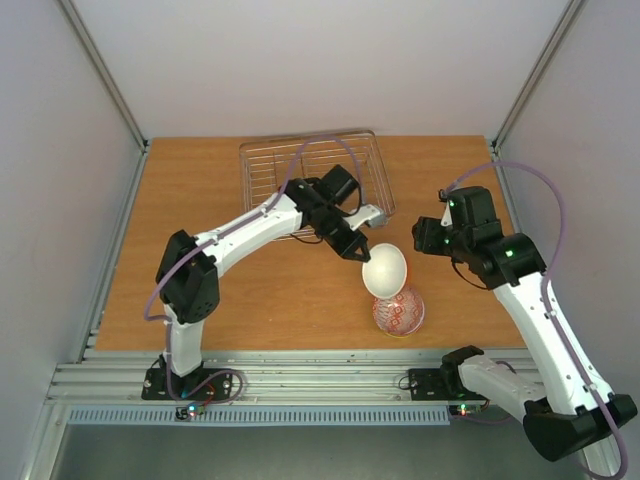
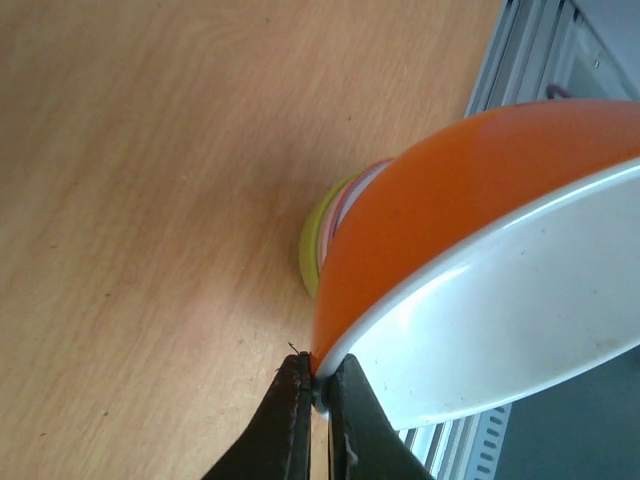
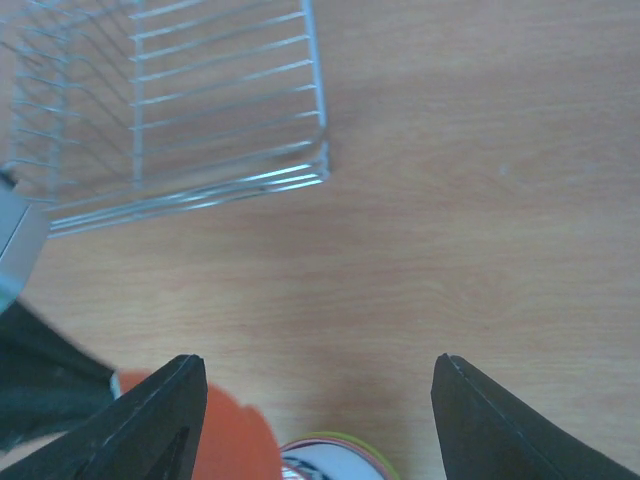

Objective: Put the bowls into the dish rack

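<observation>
My left gripper [image 1: 358, 254] is shut on the rim of an orange bowl [image 1: 385, 270] with a white inside, holding it tilted well above the table. In the left wrist view the fingertips [image 2: 296, 385] pinch that rim, and the orange bowl [image 2: 440, 210] fills the right half. Right below it stands a stack of bowls [image 1: 398, 312], red-patterned white inside a yellow-green bowl [image 2: 314, 245]. The wire dish rack [image 1: 315, 180] stands at the back of the table with no bowl showing in it. My right gripper [image 3: 320, 385] is open over bare wood, above the stack [image 3: 335, 462].
The dish rack's near corner [image 3: 320, 170] lies ahead and left of the right gripper. The left arm's dark wrist [image 3: 40, 380] shows at the left edge of the right wrist view. An aluminium rail [image 1: 300, 375] borders the table's near edge.
</observation>
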Tool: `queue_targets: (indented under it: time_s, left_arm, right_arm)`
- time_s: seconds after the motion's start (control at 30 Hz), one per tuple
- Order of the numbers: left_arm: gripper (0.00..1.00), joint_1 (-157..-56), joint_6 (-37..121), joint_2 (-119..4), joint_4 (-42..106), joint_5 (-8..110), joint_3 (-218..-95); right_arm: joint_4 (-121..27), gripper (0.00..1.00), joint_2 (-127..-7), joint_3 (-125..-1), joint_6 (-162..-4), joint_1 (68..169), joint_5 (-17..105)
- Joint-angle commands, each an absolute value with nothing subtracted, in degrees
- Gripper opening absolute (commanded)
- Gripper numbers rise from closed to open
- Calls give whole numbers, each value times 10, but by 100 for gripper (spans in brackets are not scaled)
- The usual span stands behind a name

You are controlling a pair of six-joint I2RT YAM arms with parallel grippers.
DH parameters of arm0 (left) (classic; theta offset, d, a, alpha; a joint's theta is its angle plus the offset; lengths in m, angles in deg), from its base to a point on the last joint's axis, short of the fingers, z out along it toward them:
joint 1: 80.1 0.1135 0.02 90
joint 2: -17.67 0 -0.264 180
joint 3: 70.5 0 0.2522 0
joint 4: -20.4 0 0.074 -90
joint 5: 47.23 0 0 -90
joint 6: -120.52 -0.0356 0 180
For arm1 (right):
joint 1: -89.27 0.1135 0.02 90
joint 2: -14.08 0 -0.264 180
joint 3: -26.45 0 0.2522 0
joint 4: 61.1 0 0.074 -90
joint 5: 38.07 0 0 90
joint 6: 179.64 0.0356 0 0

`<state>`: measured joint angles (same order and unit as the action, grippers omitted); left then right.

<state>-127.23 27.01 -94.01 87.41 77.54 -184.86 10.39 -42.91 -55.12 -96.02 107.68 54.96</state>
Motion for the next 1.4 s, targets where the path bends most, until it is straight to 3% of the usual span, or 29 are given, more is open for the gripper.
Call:
queue_targets:
  time_s: [0.0, 0.13, 0.27, 0.3, 0.67, 1.27, 1.37]
  left_arm:
    - [0, -1237, 296, -889, 839, 835, -1862]
    - [0, -1198, 310, -863, 823, 856, -1848]
    - [1, -1149, 324, -831, 807, 873, -1831]
    - [1, -1139, 324, -824, 807, 877, -1828]
    - [0, -1102, 312, -799, 814, 914, -1807]
    - [1, -1100, 323, -817, 821, 957, -1821]
    - [1, -1100, 327, -825, 822, 965, -1821]
  right_arm:
    - [82, 65, -422, -579, -966, 1075, 455]
    - [46, 68, -438, -589, -956, 1075, 378]
    - [-12, 96, -450, -574, -946, 1075, 301]
    - [-29, 98, -452, -568, -942, 1075, 283]
    - [-137, 99, -474, -537, -909, 1075, 154]
    - [-172, 99, -486, -501, -911, 1076, 101]
    - [-183, 82, -490, -497, -907, 1077, 84]
